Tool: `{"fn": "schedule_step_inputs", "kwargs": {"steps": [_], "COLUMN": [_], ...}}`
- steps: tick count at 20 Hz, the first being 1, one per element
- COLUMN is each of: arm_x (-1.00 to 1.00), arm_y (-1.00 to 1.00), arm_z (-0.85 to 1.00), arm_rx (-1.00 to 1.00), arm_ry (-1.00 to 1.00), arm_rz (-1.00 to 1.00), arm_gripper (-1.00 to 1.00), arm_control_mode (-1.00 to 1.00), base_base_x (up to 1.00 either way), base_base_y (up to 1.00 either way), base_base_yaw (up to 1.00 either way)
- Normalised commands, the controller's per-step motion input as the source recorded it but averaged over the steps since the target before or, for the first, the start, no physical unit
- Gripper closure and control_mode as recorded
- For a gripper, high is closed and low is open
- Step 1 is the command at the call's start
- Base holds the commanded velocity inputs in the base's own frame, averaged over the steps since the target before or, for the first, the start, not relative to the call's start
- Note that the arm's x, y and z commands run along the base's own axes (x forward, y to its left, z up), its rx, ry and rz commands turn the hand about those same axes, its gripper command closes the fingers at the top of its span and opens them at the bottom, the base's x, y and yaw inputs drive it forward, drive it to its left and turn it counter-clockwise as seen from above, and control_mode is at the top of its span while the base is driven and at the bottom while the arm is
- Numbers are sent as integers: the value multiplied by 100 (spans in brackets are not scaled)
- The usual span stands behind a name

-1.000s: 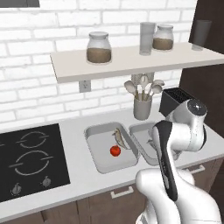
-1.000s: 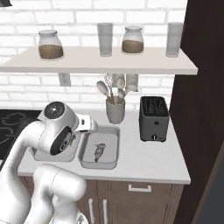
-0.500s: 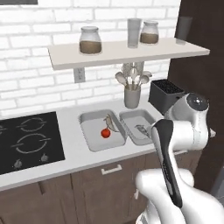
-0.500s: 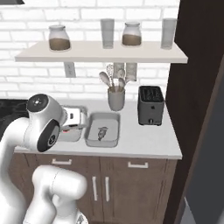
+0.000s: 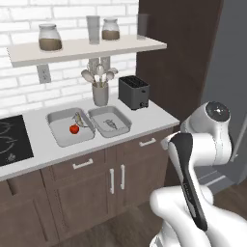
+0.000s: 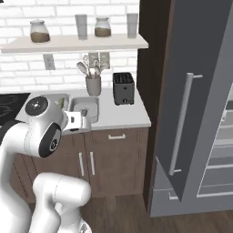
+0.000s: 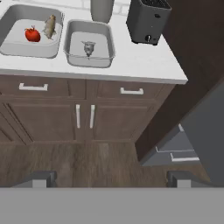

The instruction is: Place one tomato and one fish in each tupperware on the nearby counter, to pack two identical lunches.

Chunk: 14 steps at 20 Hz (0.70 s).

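Note:
Two light-grey tupperware trays sit side by side on the pale counter (image 7: 140, 61). The left tupperware (image 7: 15, 26) (image 5: 60, 132) holds a red tomato (image 7: 32, 33) (image 5: 74, 129) and a fish (image 7: 50, 27) (image 5: 78, 119). In the right tupperware (image 7: 87, 61) (image 5: 121, 126) lies one fish (image 7: 89, 47) (image 5: 111, 123). My gripper (image 7: 112, 179) hangs open and empty in front of the cabinets, well back from the counter and above the wooden floor. My arm covers part of the trays in the right base view.
A black toaster (image 5: 133, 91) (image 7: 148, 19) and a grey utensil holder (image 5: 100, 92) stand behind the trays. A stove top (image 5: 9, 140) lies at the counter's left end. A tall dark panel and a grey fridge (image 6: 195, 104) stand to the right. A shelf (image 5: 87, 48) carries jars.
The whole picture has shifted: the base has backed away from the counter and swung right, bringing the cabinet fronts, floor and fridge into view. The trays' contents lie as before. The gripper stays open.

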Motion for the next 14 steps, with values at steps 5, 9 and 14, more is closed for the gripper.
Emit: {"fn": "schedule_step_inputs", "kwargs": {"steps": [5,9,14], "arm_x": [0,0,0], "arm_y": [0,0,0], "arm_z": [0,0,0], "arm_rx": [0,0,0], "arm_ry": [0,0,0], "arm_rz": [0,0,0], "arm_gripper": [-100,-100,-100], "arm_control_mode": [100,100,100], "base_base_x": [-8,15,46], "base_base_y": [-12,-30,-11], "base_base_yaw": [-57,-68,-76]}}
